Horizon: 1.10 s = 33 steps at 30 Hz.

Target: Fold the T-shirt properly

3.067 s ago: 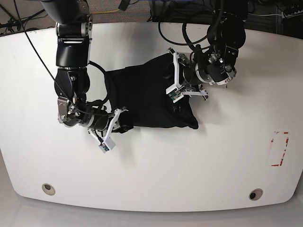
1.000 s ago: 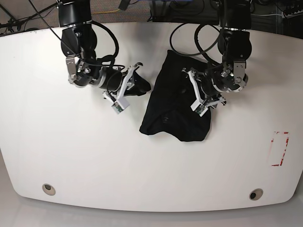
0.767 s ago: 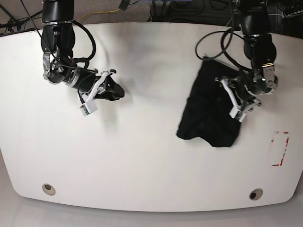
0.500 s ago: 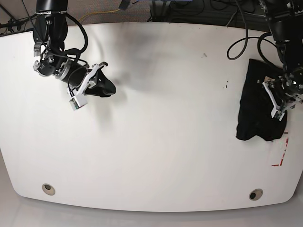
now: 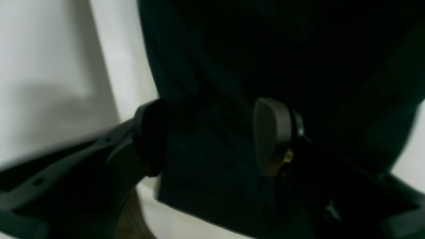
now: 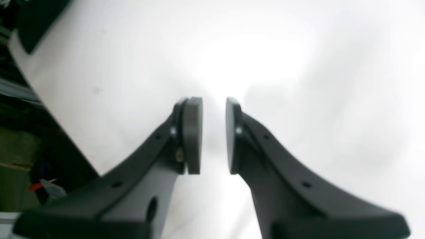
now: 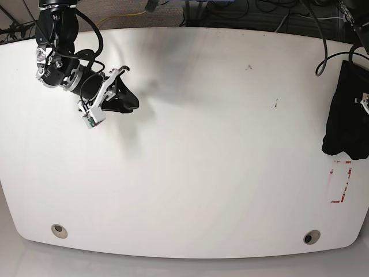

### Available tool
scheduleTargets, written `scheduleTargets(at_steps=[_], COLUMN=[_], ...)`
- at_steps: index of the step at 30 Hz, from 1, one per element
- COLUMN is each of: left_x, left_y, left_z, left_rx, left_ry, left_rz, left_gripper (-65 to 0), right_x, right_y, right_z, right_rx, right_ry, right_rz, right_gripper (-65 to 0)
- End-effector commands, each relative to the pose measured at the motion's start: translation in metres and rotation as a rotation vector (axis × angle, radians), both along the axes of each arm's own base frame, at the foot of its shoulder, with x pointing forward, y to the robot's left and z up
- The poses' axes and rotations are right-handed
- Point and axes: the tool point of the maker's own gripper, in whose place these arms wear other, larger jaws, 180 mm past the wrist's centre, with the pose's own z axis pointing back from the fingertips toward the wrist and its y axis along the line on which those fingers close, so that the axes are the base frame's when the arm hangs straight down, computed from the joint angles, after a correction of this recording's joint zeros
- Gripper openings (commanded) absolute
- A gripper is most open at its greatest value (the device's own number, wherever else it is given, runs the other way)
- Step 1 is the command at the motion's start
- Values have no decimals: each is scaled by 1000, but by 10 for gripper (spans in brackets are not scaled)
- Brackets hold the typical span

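beyond the two pads of the left gripper [image 5: 209,136] lies the t-shirt [image 5: 282,66], a bundle of black cloth that fills most of the left wrist view, with the jaws standing part open and no fold between them; the pads seem to be clear of the cloth, though the picture is dark and blurred. white table [image 5: 43,66] shows beyond the gripper's left finger and again at the lower corner past the right one. from the base view the t-shirt [image 7: 346,115] is at the far right edge of the table [image 7: 202,173], and the left gripper itself is mostly cut off by the frame. well apart from it, on the opposite side, the right gripper [image 7: 124,101] hovers over bare table [image 6: 298,66], its pads [image 6: 192,132] drawn near together with a narrow gap and nothing between them.
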Motion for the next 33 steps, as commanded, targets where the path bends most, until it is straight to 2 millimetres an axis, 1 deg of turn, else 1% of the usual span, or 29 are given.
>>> scheduleTargets(at_steps=[1, 2, 4, 6, 7, 8, 10, 12, 14, 15, 17, 18, 20, 23, 26, 28, 30, 32, 33], left_x=[27, 29, 30, 37, 36, 37, 46, 59, 60, 60, 60, 59, 53, 34, 11, -6, -34, -51, -63], left_y=[-2, -9, -33, -58, -71, -86, -120, -150, -173, -184, -205, -220, -238, -254, -270, -279, -288, -293, -296], left_z=[57, 65, 65, 73, 69, 63, 58, 60, 50, 46, 39, 33, 23, 13, 8, 8, 3, 1, -2], left_rx=[99, 124, 127, 131, 119, 91, 19, -39, -71, -83, -113, -134, -158, -174, -201, -221, -245, -258, -268], left_ry=[-125, -134, -146, -196, -203, -223, -299, -421, -497, -539, -594, -627, -665, -708, -732, -730, -708, -694, -678], left_rz=[-67, -86, -118, -160, -175, -192, -237, -231, -217, -210, -214, -215, -212, -185, -166, -169, -161, -154, -149], left_gripper=[-276, -276, -276, -276, -276, -276, -278, -278, -278, -278, -278, -278, -278, -276, -276, -276, -276, -276, -276], right_x=[7, 11, 15, 23, 27, 31, 41, 50, 55, 57, 62, 67, 70, 67, 61, 48, 31, 16, 5], right_y=[-3, -12, -24, -37, -44, -49, -62, -68, -76, -78, -76, -73, -72, -73, -87, -96, -111, -117, -119], right_z=[19, 21, 24, 31, 33, 30, 25, 17, 14, 11, 6, 3, 2, -2, -13, -26, -34, -41, -46], right_rx=[11, -4, -22, -40, -70, -112, -230, -342, -447, -496, -504, -499, -460, -355, -304, -296, -275, -258, -254], right_ry=[-64, -75, -86, -113, -128, -133, -155, -171, -214, -246, -293, -332, -400, -478, -477, -433, -394, -360, -338], right_rz=[4, -12, -40, -73, -90, -104, -126, -147, -155, -141, -144, -161, -200, -282, -345, -371, -424, -451, -459], right_gripper=[-541, -541, -541, -539, -536, -534, -534, -534, -536, -536, -537, -539, -539, -541, -541, -541, -541, -541, -541])
